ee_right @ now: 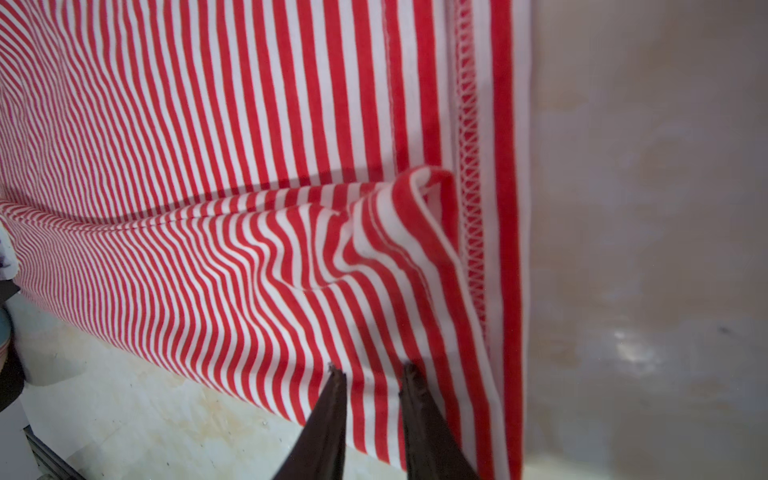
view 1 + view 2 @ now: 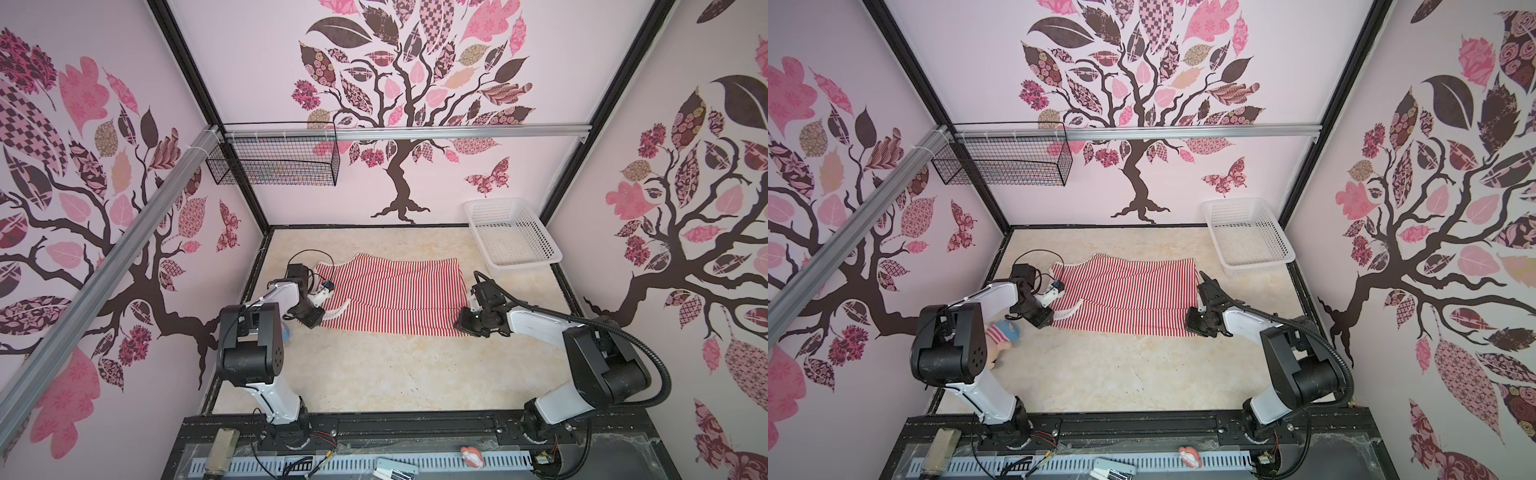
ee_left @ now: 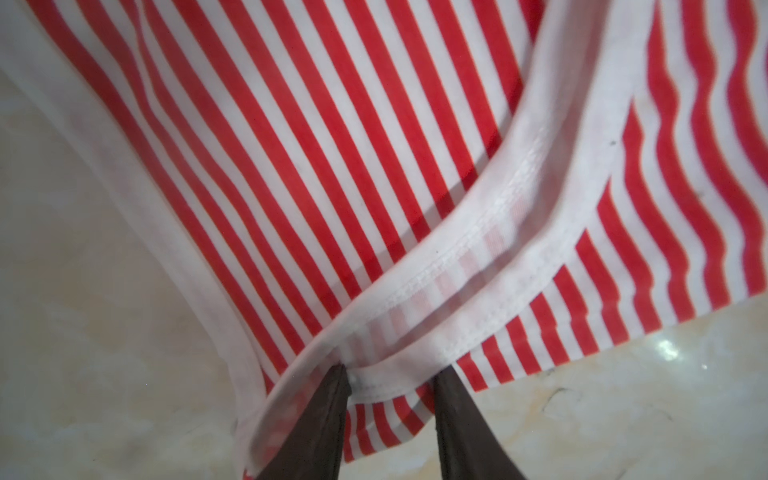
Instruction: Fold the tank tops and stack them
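On the desk (image 2: 374,374) lies the tank top (image 2: 395,295), spread out flat between the two arms. At its strap end, the left pincer (image 3: 390,374) pinches the white trim. At the hem end, the right pincer (image 1: 370,370) pinches a bunched corner of the striped cloth. A white basket (image 2: 513,237) sits near the back corner.

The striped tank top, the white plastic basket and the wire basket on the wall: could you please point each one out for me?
Striped tank top (image 2: 390,291): a top view, middle of the spread body.
White plastic basket (image 2: 550,251): a top view, right-hand side wall.
Black wire basket (image 2: 1000,160): a top view, front mesh panel.
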### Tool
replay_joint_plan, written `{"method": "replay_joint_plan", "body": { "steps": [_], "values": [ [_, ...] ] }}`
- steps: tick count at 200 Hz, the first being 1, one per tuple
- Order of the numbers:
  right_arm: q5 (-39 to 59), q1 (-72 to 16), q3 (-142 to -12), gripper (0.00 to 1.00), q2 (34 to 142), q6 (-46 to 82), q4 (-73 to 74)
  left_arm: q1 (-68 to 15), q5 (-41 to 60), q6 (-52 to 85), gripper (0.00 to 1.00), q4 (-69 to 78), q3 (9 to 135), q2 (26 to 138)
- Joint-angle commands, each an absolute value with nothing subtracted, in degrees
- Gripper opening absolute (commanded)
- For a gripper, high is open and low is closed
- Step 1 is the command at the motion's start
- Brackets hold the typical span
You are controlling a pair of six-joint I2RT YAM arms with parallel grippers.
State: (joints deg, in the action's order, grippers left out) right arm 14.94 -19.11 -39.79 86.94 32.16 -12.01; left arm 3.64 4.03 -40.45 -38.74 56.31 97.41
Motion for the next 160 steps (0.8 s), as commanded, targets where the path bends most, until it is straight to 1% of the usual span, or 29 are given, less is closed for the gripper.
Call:
{"method": "replay_joint_plan", "body": {
  "steps": [1,39,87,131,144,160],
  "values": [
    [11.8,-19.1,-36.2,0.27,85.1,32.8,-18.9,3.6,1.1,-43.3,0.37,-43.6,52.6,95.4],
    [12.9,-19.2,-32.3,0.27,81.0,33.4,-20.6,3.6,1.1,-44.3,0.37,-45.6,48.6,90.5],
    [12.7,-19.3,-29.2,0.28,73.0,33.5,-26.1,3.6,1.7,-45.5,0.37,-48.3,42.7,82.5],
    [14.0,-19.4,-28.3,0.28,69.9,34.2,-27.6,3.6,4.2,-45.1,0.37,-51.8,41.0,76.2],
    [14.0,-19.4,-29.2,0.31,69.0,34.3,-28.2,3.6,4.3,-44.6,0.38,-52.0,41.4,74.1],
    [13.6,-19.4,-31.4,0.39,67.5,34.6,-29.2,3.6,5.2,-43.9,0.41,-53.1,43.5,72.1]
  ]
}}
